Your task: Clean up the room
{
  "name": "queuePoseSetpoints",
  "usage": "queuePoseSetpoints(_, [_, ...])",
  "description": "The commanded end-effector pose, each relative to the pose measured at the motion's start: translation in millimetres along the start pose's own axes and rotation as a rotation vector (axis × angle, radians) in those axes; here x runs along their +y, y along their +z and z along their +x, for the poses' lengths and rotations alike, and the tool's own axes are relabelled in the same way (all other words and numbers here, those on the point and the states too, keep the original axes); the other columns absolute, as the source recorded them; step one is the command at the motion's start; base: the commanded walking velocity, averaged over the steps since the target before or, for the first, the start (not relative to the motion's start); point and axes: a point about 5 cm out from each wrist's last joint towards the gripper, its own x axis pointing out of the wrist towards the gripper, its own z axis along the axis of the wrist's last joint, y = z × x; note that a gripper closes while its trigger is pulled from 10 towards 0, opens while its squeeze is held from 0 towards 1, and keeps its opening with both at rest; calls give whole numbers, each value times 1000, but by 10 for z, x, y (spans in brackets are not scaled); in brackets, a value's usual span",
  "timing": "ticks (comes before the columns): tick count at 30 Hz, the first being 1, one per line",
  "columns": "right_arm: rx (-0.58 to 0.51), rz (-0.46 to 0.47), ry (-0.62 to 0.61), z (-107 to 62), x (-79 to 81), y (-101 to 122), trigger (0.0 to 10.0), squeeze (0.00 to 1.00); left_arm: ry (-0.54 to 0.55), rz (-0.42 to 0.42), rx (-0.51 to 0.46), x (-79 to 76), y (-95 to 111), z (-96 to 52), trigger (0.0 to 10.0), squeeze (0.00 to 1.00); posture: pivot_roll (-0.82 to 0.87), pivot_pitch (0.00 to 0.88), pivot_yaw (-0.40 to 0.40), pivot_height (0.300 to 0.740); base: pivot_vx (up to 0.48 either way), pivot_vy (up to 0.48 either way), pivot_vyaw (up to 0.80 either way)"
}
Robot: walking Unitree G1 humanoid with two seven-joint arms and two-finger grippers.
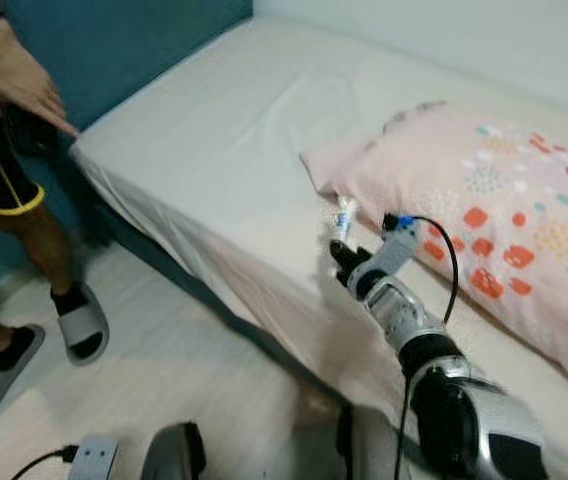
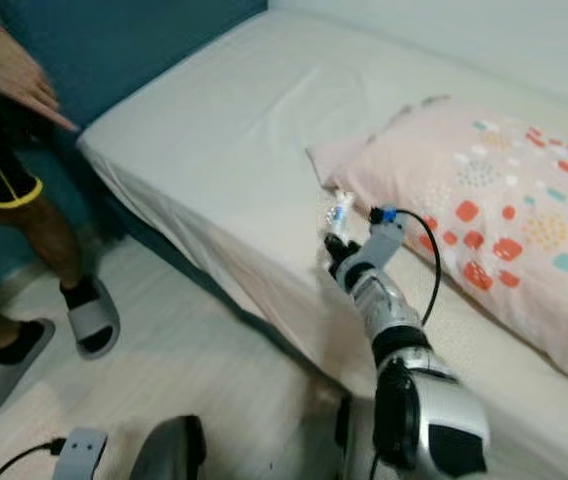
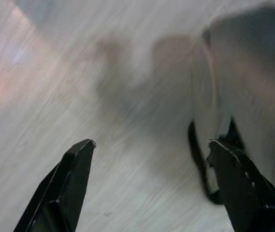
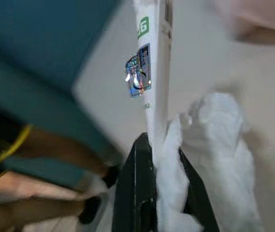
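Two items, a white tube (image 4: pixel 153 72) and crumpled tissue (image 4: pixel 210 159), pinched in right claw (image 1: pixel 343 250) over bed (image 1: pixel 224 150); left claw (image 3: pixel 152 159) spread, idle. Next, likely: carry to bin.

White tube (image 4: pixel 153 72) and crumpled tissue (image 4: pixel 210 145), roughly level, over bed (image 1: pixel 214 150).

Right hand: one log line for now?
right hand: shut on white tube and tissue | over bed edge | left hand: open
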Motion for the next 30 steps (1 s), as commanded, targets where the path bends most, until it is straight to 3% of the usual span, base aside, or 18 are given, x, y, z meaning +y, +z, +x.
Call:
queuePoseSetpoints(1, [23, 13, 17, -91, -64, -113, 0, 0, 33, -56, 53, -14, -146, -34, 10000, 0, 112, 88, -62, 560, 0, 0, 0])
queuePoseSetpoints(4, [64, 30, 12, -252, -177, -303, 0, 0, 83, -105, -48, 195, 325, 74, 10000, 0, 102, 64, -74, 574, 0, 0, 0])
queuePoseSetpoints(8, [72, 36, 1, -298, -217, -356, 0, 0, 95, -107, -60, 190, 422, 98, 10000, 0, 96, 44, -83, 589, -120, 0, 0])
queuePoseSetpoints(11, [73, 34, 0, -306, -221, -367, 0, 0, 97, -98, -62, 168, 436, 105, 10000, 0, 95, 41, -85, 593, -480, 0, 0])
queuePoseSetpoints(17, [74, 13, 45, -296, -153, -369, 0, 0, 82, -70, -51, 79, 397, 111, 10000, 0, 85, 38, -78, 617, 0, 0, 0])
queuePoseSetpoints(30, [139, -5, 42, -385, -150, -605, 0, 0, 108, -31, 76, 97, 86, 49, 10000, 0, 79, 37, -64, 655, 0, 0, 0])
